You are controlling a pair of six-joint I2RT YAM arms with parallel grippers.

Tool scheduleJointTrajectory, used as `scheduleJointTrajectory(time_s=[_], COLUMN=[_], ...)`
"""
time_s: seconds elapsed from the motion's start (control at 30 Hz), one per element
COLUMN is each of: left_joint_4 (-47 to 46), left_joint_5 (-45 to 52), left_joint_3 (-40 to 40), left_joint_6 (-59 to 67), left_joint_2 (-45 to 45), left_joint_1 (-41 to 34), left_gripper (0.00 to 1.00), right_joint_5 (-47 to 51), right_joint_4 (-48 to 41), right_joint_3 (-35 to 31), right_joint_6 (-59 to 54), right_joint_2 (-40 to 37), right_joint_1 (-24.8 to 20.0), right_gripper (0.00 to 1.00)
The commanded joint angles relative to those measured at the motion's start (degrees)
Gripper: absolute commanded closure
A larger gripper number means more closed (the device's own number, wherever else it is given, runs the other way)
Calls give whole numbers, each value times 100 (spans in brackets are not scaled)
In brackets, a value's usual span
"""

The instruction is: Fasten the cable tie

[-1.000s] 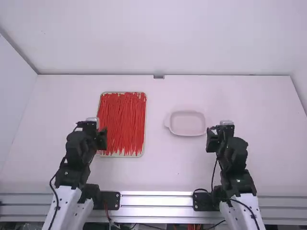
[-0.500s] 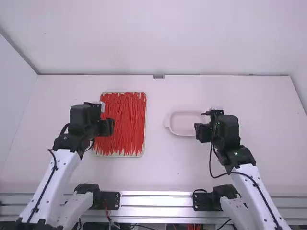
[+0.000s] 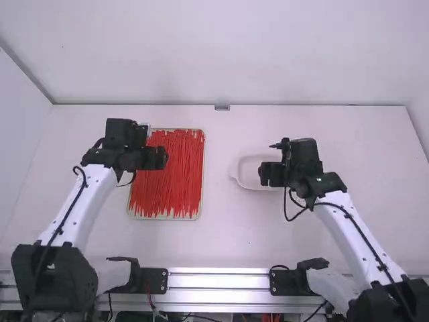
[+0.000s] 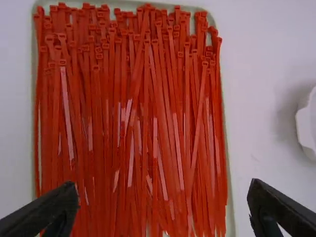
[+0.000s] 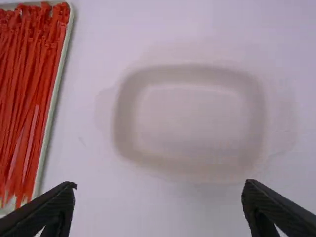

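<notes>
Cable ties (image 3: 171, 171) in dozens, one tray (image 3: 165, 218)

The white tabletop (image 3: 335, 134) carries 2 things directly. Left of the middle lies 1 pale rectangular tray (image 3: 167, 218) with rounded corners, its long sides running near to far, filled with red cable ties (image 3: 177, 171) laid lengthwise. Right of it, apart from the tray, sits 1 shallow white dish (image 3: 234, 176) with small side handles, bare inside. At the middle of the tabletop's far edge sits 1 small grey fitting (image 3: 222, 106).
</notes>
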Motion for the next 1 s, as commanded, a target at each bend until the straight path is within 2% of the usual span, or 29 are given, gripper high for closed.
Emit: scheduleJointTrajectory(time_s=[0.0, 0.33, 0.63, 0.97], left_joint_4=[-30, -188, -291, -597], left_joint_5=[44, 22, 20, 4], left_joint_3=[284, 909, 1628, 2870], left_joint_6=[56, -76, -109, 177], left_joint_2=[191, 678, 1097, 2310], left_joint_1=[14, 22, -153, -610], left_gripper=[7, 1, 1, 1], right_joint_5=[-62, -93, -107, -63], right_joint_4=[-65, -291, -310, -306], right_joint_3=[311, 615, 619, 619], right_joint_6=[78, 148, 153, 151], right_joint_2=[175, 583, 588, 588], right_joint_1=[53, 477, 354, 398], right_gripper=[7, 1, 2, 2])
